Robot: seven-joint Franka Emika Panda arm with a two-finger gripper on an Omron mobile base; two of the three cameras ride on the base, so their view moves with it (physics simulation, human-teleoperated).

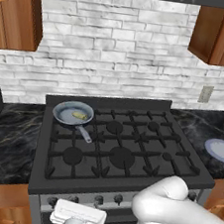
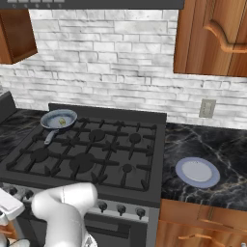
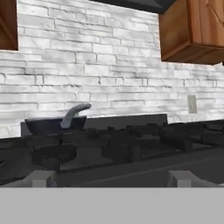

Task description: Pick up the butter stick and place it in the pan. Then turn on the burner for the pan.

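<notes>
The butter stick (image 1: pixel 79 115) lies inside the pan (image 1: pixel 68 114), a pale yellow block resting on the grey-blue floor toward the right side, and the pan sits on the rear left burner of the stove (image 1: pixel 119 182). Both are well apart from the gripper (image 1: pixel 77 219), which hangs low in front of the stove's front panel, below the row of knobs (image 1: pixel 98 200); from the gripper the pan is up, beyond the cooktop's front edge and a little to the left. In the right base view the butter (image 2: pixel 61 121) shows as a small yellowish spot in the pan (image 2: pixel 58 119), again far back from the hand's white body at the lower left corner. The hand camera looks level across the grates: the pan (image 3: pixel 48 126) appears as a dark rim at the back left, its grey handle (image 3: pixel 74 114) curving up toward the camera, and the butter is hidden behind the rim. The arm is folded low, its white elbow bulging up in front of the stove's front edge, the forearm dropping down to the hand, which points toward the stove front near the knobs. The fingers stand wide apart with nothing between them. A pale plate (image 1: pixel 221 150) rests on the dark counter (image 1: pixel 8 140) far off to the gripper's right.
</notes>
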